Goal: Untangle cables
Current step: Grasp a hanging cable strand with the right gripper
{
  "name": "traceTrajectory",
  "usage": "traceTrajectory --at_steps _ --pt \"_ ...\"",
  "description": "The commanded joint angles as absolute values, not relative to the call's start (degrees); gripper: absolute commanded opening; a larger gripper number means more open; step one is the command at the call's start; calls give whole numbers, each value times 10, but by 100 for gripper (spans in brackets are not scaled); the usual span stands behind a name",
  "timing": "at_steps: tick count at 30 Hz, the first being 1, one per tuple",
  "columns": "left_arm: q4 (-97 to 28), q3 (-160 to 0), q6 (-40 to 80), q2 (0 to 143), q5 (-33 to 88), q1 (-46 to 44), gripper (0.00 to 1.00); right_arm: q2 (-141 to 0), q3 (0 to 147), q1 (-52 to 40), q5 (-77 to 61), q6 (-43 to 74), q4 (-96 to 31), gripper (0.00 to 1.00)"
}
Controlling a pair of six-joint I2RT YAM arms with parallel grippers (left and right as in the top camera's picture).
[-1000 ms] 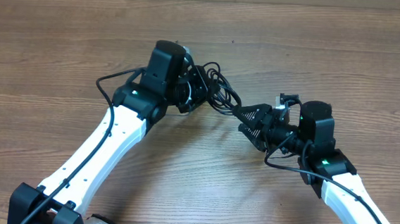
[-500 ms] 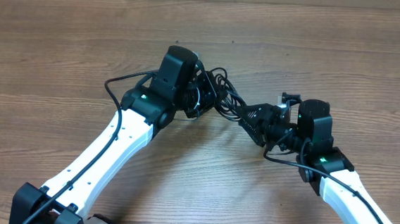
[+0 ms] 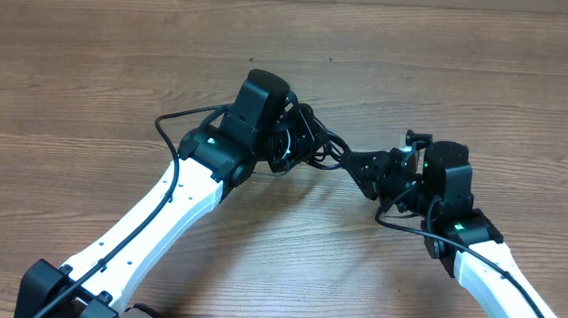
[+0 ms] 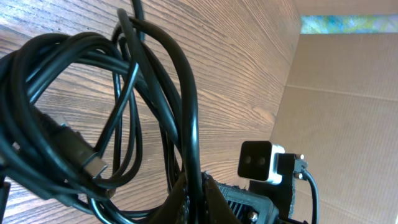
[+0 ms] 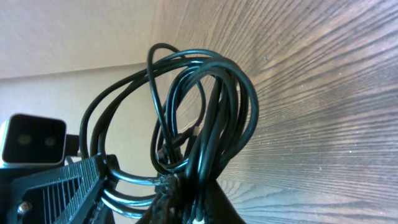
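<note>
The cables (image 3: 322,145) are a tangled black bundle hanging above the wooden table (image 3: 89,75), between my two grippers. My left gripper (image 3: 299,146) holds the bundle's left side; in the left wrist view its jaws (image 4: 193,194) are shut on one strand while loops (image 4: 74,93) fan out above, with a small plug (image 4: 94,165) among them. My right gripper (image 3: 350,162) is at the bundle's right side. In the right wrist view it (image 5: 194,198) is shut on several strands, and the loops (image 5: 205,106) rise above the fingers.
A cardboard wall (image 4: 348,112) stands along the table's far edge. Each arm's own thicker black cable (image 3: 181,122) arcs beside its wrist. The two grippers sit very close, nearly tip to tip.
My left arm carried the bundle to the right, towards the right gripper. The right gripper, open before, closed on the bundle's strands.
</note>
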State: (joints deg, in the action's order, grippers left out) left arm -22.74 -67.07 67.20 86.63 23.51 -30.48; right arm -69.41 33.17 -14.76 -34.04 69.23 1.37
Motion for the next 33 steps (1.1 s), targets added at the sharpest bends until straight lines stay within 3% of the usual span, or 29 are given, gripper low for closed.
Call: traceTrajectory --at_steps 1,7,11,17,31,33 --pt "-227 -688 679 849 249 -315 4 -696 345 -151 -333 689 7 4" --pt "-249 -688 677 849 196 -308 4 -696 345 -151 -366 612 -9 4" --pt "-262 -688 677 849 174 -294 4 -696 345 -151 -399 482 -20 4" --pt "-273 -688 677 849 174 -270 4 -696 345 -151 -413 375 -78 4" --pt "-314 -688 666 849 174 -251 4 -696 345 -151 -330 367 -143 4" --pt "-315 -688 662 849 174 -251 4 -696 345 -151 -331 375 -140 25"
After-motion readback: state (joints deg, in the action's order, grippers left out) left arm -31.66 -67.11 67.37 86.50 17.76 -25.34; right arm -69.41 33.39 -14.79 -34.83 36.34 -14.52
